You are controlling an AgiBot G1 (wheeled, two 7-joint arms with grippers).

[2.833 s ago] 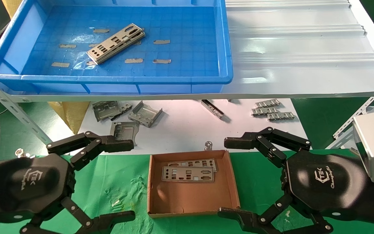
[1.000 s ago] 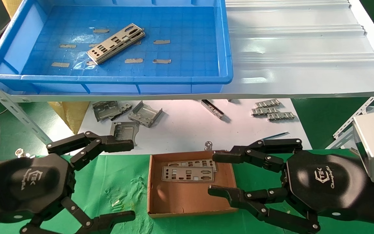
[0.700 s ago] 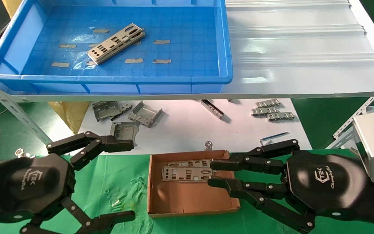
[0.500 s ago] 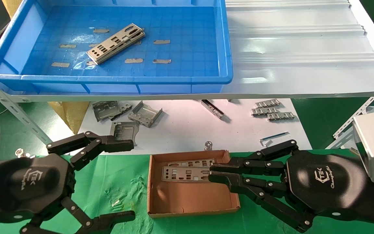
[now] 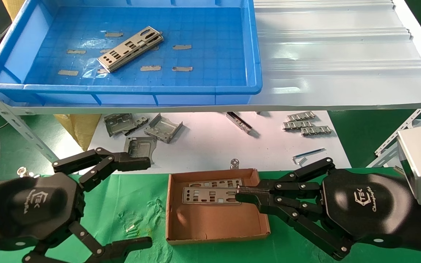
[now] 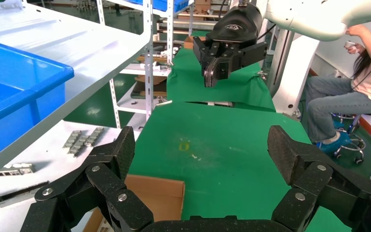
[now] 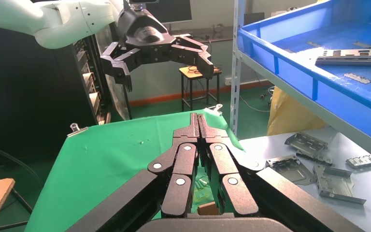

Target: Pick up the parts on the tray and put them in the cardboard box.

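- Holding my left gripper (image 5: 137,201) low over the green mat (image 5: 130,208), left of the cardboard box (image 5: 214,223), with its fingers spread wide and nothing between them.
- Up on the shelf, the blue tray (image 5: 49,91) keeps a stack of plates lying at a slant on its grid floor, among scraps of old tape (image 5: 150,68).
- Below the shelf, bent grey brackets (image 5: 163,128) lie on the white sheet (image 5: 210,142), with ridged silver strips (image 5: 307,126) farther right.
- The cardboard box sits on the mat between my two grippers; two plates (image 5: 210,195) lie flat in its far half, one overlapping the other.
- My right gripper (image 5: 241,193) reaches over the box from the right, its fingers pressed together, tips at the right end of the nearer plate; I cannot tell whether that plate's edge is pinched between them.
- In the right wrist view, the fingers (image 7: 199,133) meet with no gap.
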